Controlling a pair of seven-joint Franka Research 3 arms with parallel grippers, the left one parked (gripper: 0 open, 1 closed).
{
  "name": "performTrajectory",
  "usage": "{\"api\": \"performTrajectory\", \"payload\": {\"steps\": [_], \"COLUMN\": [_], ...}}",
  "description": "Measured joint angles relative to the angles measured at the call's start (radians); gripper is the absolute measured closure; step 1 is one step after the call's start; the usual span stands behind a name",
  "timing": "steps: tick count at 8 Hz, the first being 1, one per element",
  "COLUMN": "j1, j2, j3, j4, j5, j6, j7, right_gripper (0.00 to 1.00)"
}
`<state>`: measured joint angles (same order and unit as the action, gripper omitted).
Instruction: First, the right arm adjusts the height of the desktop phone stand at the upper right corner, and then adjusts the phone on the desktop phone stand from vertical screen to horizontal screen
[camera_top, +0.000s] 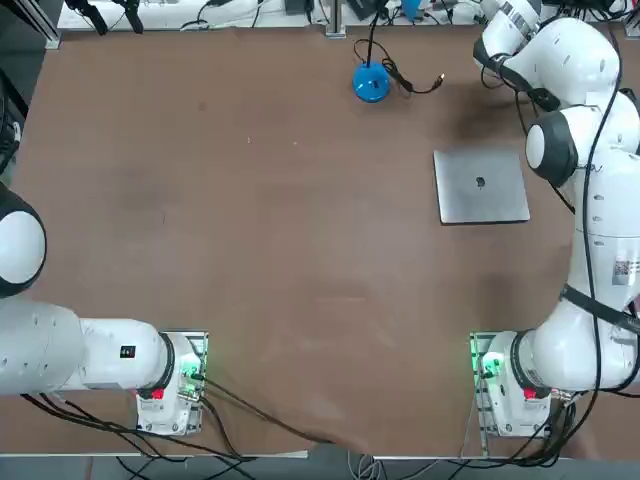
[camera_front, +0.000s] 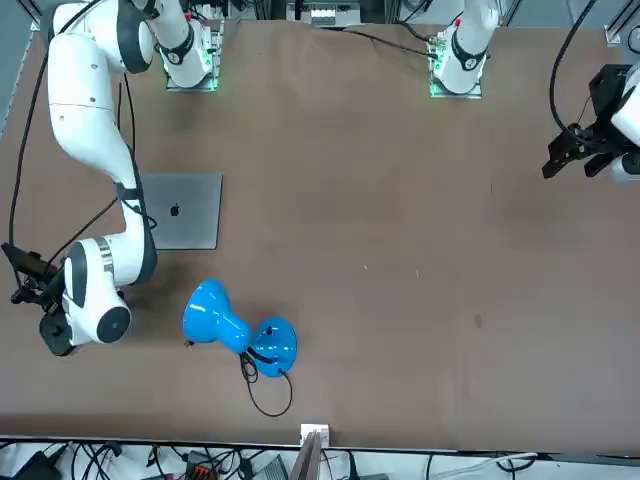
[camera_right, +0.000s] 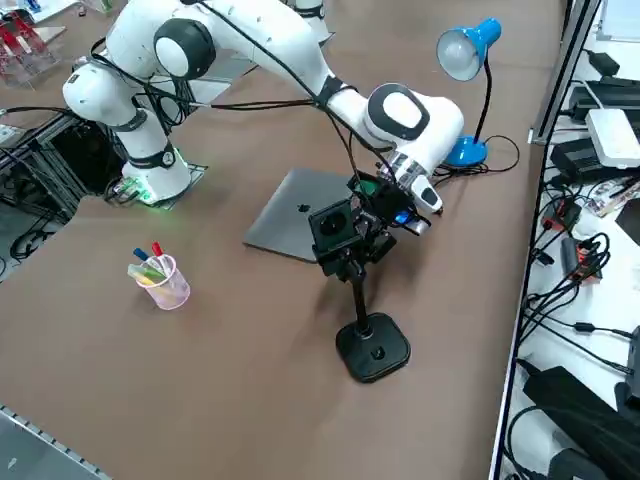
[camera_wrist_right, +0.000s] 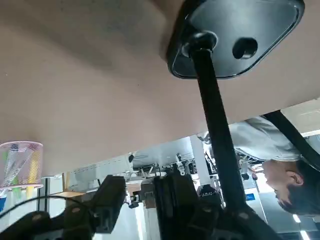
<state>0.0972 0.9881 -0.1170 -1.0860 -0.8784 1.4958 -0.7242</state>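
Standing beside the laptop (camera_right: 297, 222), the phone stand (camera_right: 370, 340) has the right gripper (camera_right: 352, 243) at its top, finger state unclear; a cup (camera_right: 165, 281) holds pens.

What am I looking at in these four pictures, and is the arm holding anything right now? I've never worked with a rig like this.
These are four cameras on one brown table. One looks straight down, one faces the robot from across the table, one looks down from the robot's right, and one rides on the working arm's wrist.

The machine is the white jointed right arm. Its end effector is at the top of the desktop phone stand, a black base with a thin pole. I can't tell whether it grips the stand, and I can't make out the phone clearly.

Also on the table are a closed silver laptop, a blue desk lamp and a pink cup of pens. In the wrist view a person shows beyond the table edge.
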Motion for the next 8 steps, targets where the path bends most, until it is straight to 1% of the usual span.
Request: {"api": "performTrajectory", "payload": {"steps": [1,8], "j1": [0.0,0.011], "j2": [0.0,0.0], "j3": [0.0,0.0], "j4": [0.002,0.01], "j5": [0.0,0.0], "j6": [0.0,0.003], "j7": [0.0,0.0], "right_gripper": [0.64,0.74]}}
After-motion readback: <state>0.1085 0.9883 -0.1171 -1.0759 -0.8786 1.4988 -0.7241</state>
